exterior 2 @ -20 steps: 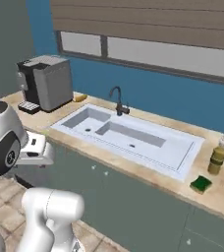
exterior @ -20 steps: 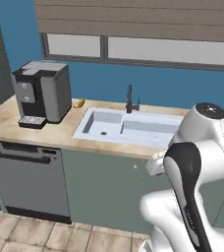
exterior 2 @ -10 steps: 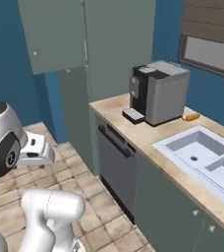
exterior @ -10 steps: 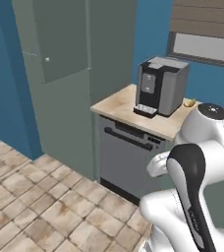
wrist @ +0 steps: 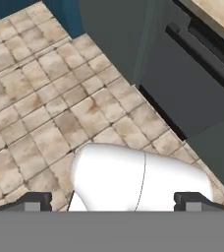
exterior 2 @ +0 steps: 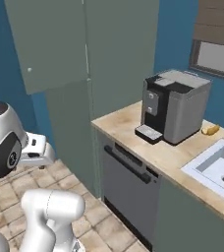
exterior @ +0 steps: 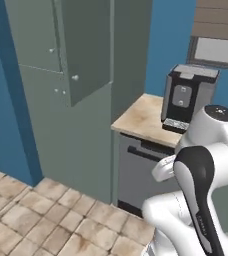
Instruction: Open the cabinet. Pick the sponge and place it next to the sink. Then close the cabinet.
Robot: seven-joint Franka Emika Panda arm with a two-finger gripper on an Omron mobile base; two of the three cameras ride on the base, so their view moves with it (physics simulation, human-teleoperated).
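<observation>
Blue walls and a tiled floor frame the left base view, where the cabinet (exterior: 81, 75) rises at the left with one upper door (exterior: 88, 47) swung out, past the counter (exterior: 143, 117) carrying a coffee machine (exterior: 188, 97). The arm is folded low at the right, well apart from that door.

From the right base view, the cabinet (exterior 2: 84, 54) stands behind and left of the dishwasher (exterior 2: 128, 187); the sink (exterior 2: 217, 172) lies at the far right edge. I cannot make out the sponge.

Looking along the hand, the gripper (wrist: 114, 201) has its fingertips (wrist: 35, 201) spread wide, holding nothing, aimed down at the floor (wrist: 40, 98). The cabinet's base (wrist: 116, 34) sits ahead and above, so the hand must probably lift and tilt up toward the doors.
</observation>
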